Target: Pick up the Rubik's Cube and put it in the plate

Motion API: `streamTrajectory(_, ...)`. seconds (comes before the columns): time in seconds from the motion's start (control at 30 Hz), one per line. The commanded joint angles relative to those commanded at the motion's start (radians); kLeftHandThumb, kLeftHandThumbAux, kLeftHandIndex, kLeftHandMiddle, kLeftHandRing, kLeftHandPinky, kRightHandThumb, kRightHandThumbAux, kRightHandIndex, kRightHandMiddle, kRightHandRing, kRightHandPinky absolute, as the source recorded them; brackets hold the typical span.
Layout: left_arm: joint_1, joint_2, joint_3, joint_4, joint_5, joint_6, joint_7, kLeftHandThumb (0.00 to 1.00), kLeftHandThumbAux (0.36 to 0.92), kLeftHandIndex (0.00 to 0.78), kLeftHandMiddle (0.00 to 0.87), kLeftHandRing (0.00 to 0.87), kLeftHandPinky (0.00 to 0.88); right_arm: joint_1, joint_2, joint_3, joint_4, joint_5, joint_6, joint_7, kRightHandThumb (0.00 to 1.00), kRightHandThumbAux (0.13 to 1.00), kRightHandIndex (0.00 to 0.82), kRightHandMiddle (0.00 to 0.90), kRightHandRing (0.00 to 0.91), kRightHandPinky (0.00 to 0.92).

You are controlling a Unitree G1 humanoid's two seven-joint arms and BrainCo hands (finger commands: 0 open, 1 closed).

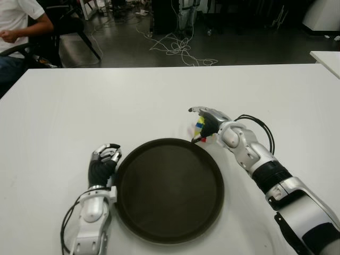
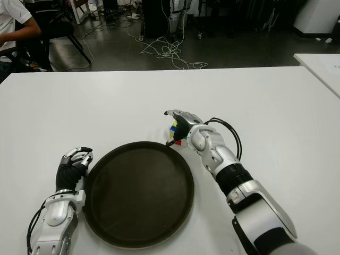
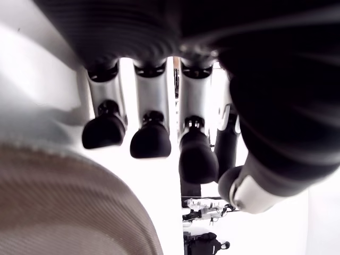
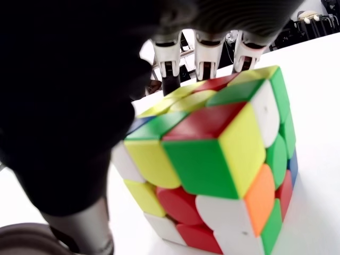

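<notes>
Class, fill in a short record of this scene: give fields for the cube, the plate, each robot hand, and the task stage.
Cube: multicoloured Rubik's Cube on the white table, just beyond the plate's far right rim
Plate: round dark brown plate, nothing in it
Right robot hand: fingers wrapped around the cube
Left robot hand: beside the plate's left rim, fingers curled, holding nothing
Stage: cube not yet in plate

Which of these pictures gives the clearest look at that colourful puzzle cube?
The right wrist view: the cube fills it, showing its coloured squares, with the right robot hand around it. In the two eye views only a sliver of cube peeks from behind that hand, beside the plate. The left wrist view shows none.
</notes>
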Motion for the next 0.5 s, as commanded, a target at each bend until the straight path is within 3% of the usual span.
streamTrajectory(0.5,0.001,0.012,-0.003,0.0,0.004,-0.004,-0.011,0.709,0.705,0.444,0.809,0.817,0.804,-0.003,-0.009,0.021,0.017,-0.029,-0.03,-0.017,0.0,0.914,0.065,0.095,0.098,0.087)
